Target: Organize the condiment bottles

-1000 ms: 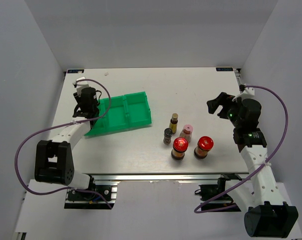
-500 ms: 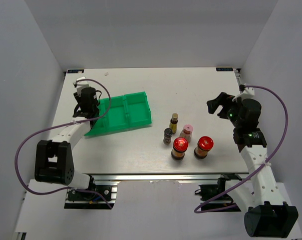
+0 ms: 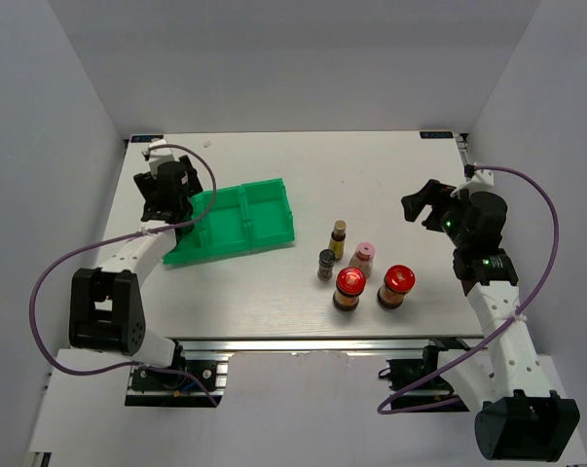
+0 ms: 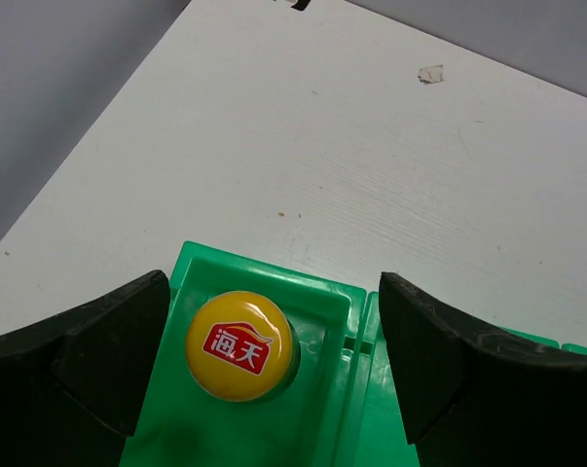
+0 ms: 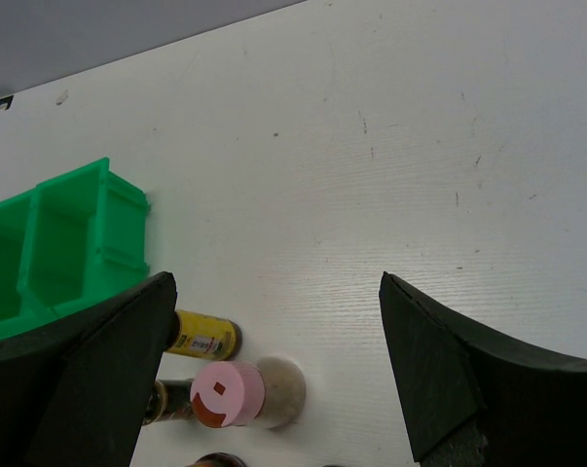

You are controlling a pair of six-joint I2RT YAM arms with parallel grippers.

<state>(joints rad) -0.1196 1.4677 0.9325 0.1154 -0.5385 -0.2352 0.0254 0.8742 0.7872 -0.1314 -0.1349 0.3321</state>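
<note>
A red-lidded jar [image 3: 348,288] and a second red-lidded jar [image 3: 395,286] are standing side by side, just apart, nearest the front edge of the white tabletop [image 3: 254,292], right of centre in the overhead view. Just behind them, a grey-capped bottle [image 3: 326,264] and a pink-capped bottle [image 3: 362,259] are standing upright. A slim yellow-capped bottle [image 3: 339,238] is standing a little farther back, between the two. To the right of the cluster, the right claw [image 3: 421,206] is hanging above bare tabletop. In its wrist view its jaws are spread wide and gripping nothing. At upper left, a green tray [image 3: 244,224] is lying at a slant. The left claw [image 3: 166,199] is hovering over the tray's left end, jaws wide open. In its wrist view, another yellow-capped bottle [image 4: 239,345] is standing upright in the tray's end compartment. It is sitting between the parted black fingers [image 4: 98,350], neither finger touching it.
</note>
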